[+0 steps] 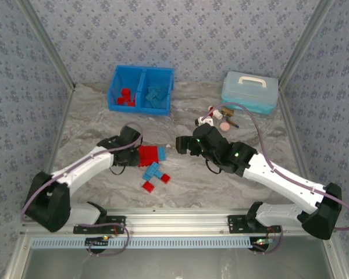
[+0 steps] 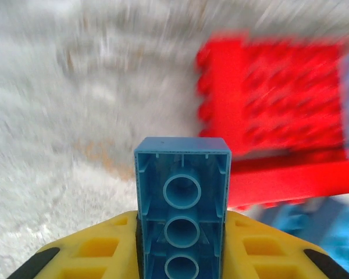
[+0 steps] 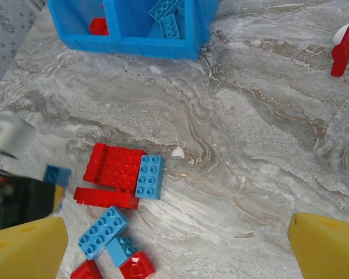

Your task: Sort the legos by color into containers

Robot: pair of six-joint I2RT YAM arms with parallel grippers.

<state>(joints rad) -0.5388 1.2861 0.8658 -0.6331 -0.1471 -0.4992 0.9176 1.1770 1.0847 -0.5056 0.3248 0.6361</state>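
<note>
Your left gripper [image 2: 182, 247] is pinching a light blue brick [image 2: 182, 197] between its yellow fingers [image 2: 93, 250], hollow underside facing the wrist camera. From above, that gripper [image 1: 131, 152] sits low over the marble table [image 1: 250, 192], at the left edge of the loose pile. Behind the held brick the left wrist view is blurred, and you can make out a wide red studded piece [image 2: 279, 99] just beyond it, with red and blue bricks beside it.

Your right gripper [image 3: 174, 244] is spread wide with nothing between its fingers, and it hangs above the table to the right of the pile. Below it lie a flat red piece [image 3: 119, 165] with a blue brick [image 3: 149, 176] touching its right side, a long red brick [image 3: 104, 197] along its near edge, and more blue [image 3: 103, 231] and red [image 3: 136, 264] bricks nearer the arms.

At the far side, the blue bin [image 1: 138, 108] holds red bricks [image 1: 125, 97] in its left compartment and blue bricks [image 1: 157, 96] in its right. A pale teal box [image 1: 250, 92] stands well apart at the far right, with a small bottle [image 1: 208, 119] and a pink disc [image 1: 225, 124] near it.
</note>
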